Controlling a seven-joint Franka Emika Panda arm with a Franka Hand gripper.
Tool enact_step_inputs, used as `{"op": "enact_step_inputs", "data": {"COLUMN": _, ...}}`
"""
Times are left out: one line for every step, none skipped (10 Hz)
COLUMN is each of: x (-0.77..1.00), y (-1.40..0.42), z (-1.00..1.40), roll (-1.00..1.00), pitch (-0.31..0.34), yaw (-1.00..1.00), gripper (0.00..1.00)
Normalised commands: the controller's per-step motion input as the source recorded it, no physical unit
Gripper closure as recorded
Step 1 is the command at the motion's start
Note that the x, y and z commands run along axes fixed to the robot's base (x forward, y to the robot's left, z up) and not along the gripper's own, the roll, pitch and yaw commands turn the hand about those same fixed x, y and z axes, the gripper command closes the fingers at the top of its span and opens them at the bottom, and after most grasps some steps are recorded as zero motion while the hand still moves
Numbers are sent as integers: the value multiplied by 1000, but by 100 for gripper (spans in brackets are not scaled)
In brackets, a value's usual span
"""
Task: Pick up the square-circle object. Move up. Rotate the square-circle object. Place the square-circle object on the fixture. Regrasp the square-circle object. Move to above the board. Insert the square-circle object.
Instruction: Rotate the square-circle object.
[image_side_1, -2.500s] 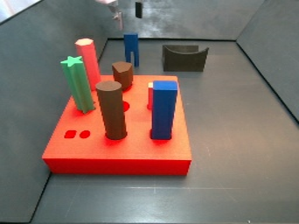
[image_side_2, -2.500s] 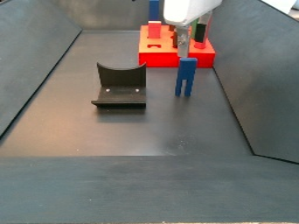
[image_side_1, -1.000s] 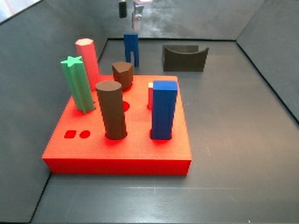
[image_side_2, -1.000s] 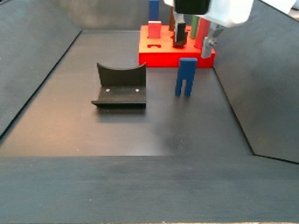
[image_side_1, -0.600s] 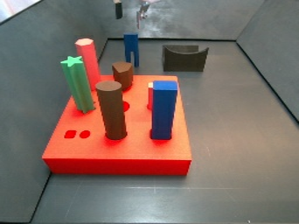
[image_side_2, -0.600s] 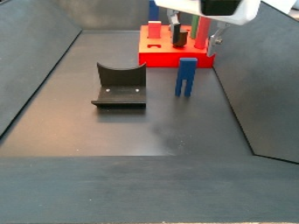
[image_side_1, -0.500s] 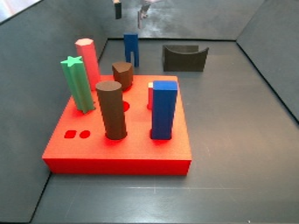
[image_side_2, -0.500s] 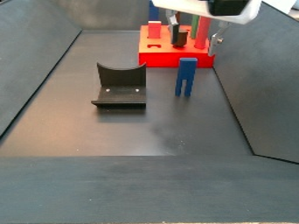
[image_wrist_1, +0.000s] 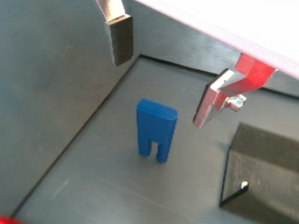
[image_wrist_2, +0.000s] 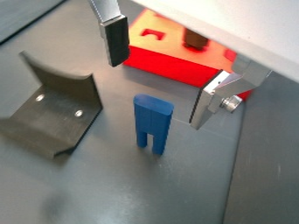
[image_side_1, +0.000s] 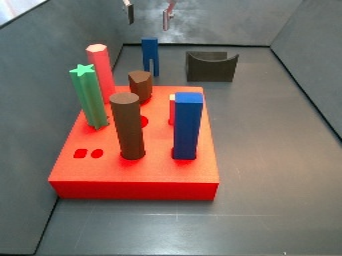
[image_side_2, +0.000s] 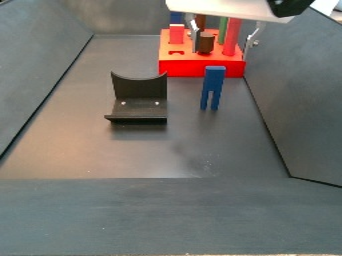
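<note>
The small slim dark blue peg, the square-circle object (image_wrist_1: 155, 129) (image_wrist_2: 152, 123) (image_side_1: 150, 55) (image_side_2: 213, 87), stands upright on the dark grey floor (image_side_2: 160, 150), its lower end split into two short legs. It sits directly below the gripper (image_wrist_1: 163, 68) (image_wrist_2: 158, 73), apart from it. In both wrist views the peg shows in the gap between the two fingers but lower down, touching neither the one silver finger plate (image_wrist_1: 121, 37) nor the opposite one (image_wrist_1: 211, 103).

The gripper is spread wide and holds nothing; the dark pads face each other across empty space. In a side view only the fingertips (image_side_1: 147, 14) enter at the top edge, above the peg. In a side view (image_side_2: 214, 30) the arm's white housing hangs above the far end of the floor.

The fixture (image_side_2: 135, 97) (image_side_1: 210, 66) (image_wrist_2: 47, 108), a dark grey-black bracket with a U-shaped notch, stands on the floor near the peg, not touching it. The board (image_side_1: 80, 170) (image_side_2: 187, 68) (image_wrist_2: 176, 66), a large flat red slab, carries a tall blue square block (image_side_1: 187, 125), a brown cylinder (image_side_1: 127, 125), a green star-topped peg (image_side_1: 90, 95) and a salmon-red peg (image_side_1: 99, 65). Dark grey walls (image_side_2: 47, 75) enclose the floor.
</note>
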Motion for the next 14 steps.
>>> {"op": "enact_step_inputs", "data": {"x": 37, "y": -5, "z": -20, "roll": -93, "pitch": 18, "yaw": 1000, "gripper": 0}}
{"op": "enact_step_inputs", "data": {"x": 37, "y": -5, "z": -19, "roll": -118, "pitch": 22, "yaw": 1000, "gripper": 0}}
{"op": "enact_step_inputs", "data": {"x": 37, "y": -4, "z": -19, "roll": -134, "pitch": 27, "yaw": 932, "gripper": 0}}
{"op": "enact_step_inputs", "data": {"x": 36, "y": 0, "z": -19, "roll": -116, "pitch": 28, "yaw": 602, "gripper": 0}}
{"op": "enact_step_inputs", "data": {"x": 36, "y": 2, "z": -19, "roll": -108, "pitch": 29, "yaw": 461, "gripper": 0}}
{"op": "enact_step_inputs", "data": {"x": 36, "y": 2, "z": -19, "roll": -106, "pitch": 29, "yaw": 260, "gripper": 0}}
{"op": "enact_step_inputs", "data": {"x": 0, "y": 0, "z": -1000, "roll": -106, "pitch": 29, "yaw": 172, "gripper": 0}}
{"op": "enact_step_inputs", "data": {"x": 19, "y": 1, "z": -1000, "roll": -103, "pitch": 8, "yaw": 105, "gripper": 0}}
{"op": "enact_step_inputs", "data": {"x": 30, "y": 0, "z": -1000, "roll": -103, "pitch": -10, "yaw": 86, "gripper": 0}}
{"op": "enact_step_inputs", "data": {"x": 37, "y": -4, "z": -998, "roll": -96, "pitch": -25, "yaw": 53, "gripper": 0}}
{"op": "enact_step_inputs", "data": {"x": 38, "y": -4, "z": -864, "roll": -95, "pitch": -31, "yaw": 35, "gripper": 0}}
{"op": "enact_step_inputs", "data": {"x": 36, "y": -3, "z": -678, "roll": -100, "pitch": -34, "yaw": 24, "gripper": 0}}
{"op": "enact_step_inputs", "data": {"x": 36, "y": -1, "z": -586, "roll": -104, "pitch": -35, "yaw": 20, "gripper": 0}}
{"op": "enact_step_inputs", "data": {"x": 40, "y": -1, "z": -405, "roll": -115, "pitch": -35, "yaw": 18, "gripper": 0}}
